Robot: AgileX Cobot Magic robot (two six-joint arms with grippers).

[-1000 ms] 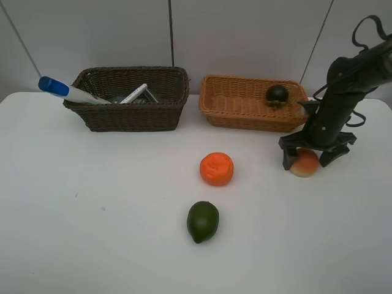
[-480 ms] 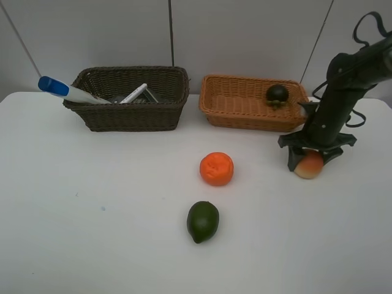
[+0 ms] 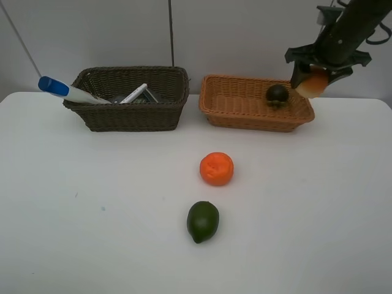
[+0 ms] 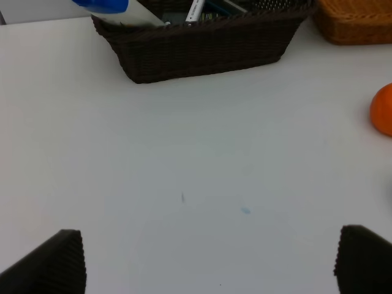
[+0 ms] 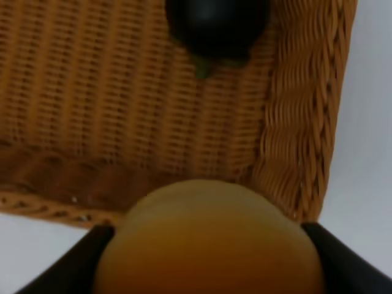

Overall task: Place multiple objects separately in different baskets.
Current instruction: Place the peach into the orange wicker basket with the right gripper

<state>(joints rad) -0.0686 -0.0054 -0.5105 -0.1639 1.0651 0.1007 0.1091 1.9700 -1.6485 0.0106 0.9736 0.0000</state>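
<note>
My right pincer (image 3: pixel 313 78) is closed on the peach (image 3: pixel 313 86) and holds it in the air near the 3 o'clock end of the light orange-tan basket (image 3: pixel 245 119). From the wrist camera the fruit looks to hang over that end's corner rim rather than the open floor, and that is my worry. If I let go here, I'd expect it to clip the wicker edge and bounce out onto the worktop (image 3: pixel 92 214), perhaps rolling off the 3 o'clock side. It could also drop onto the dark round fruit (image 3: pixel 277 94), the only thing in that basket, which lies at the same end. A round, smooth fruit can also squirm out of the jaws if I swing quickly. The dark brown basket (image 3: pixel 131 116), at 11 o'clock on the worktop, holds the white blue-capped tube (image 3: pixel 61 90), leaning out over its 9 o'clock end, and the white and grey stick-like object. What else lies inside I can't make out. The bumpy orange (image 3: pixel 217 169) and the green lime (image 3: pixel 203 221) sit loose mid-worktop, the lime at the orange's 6 o'clock. My left pincer (image 4: pixel 211 263) is spread wide with nothing in it.
</note>
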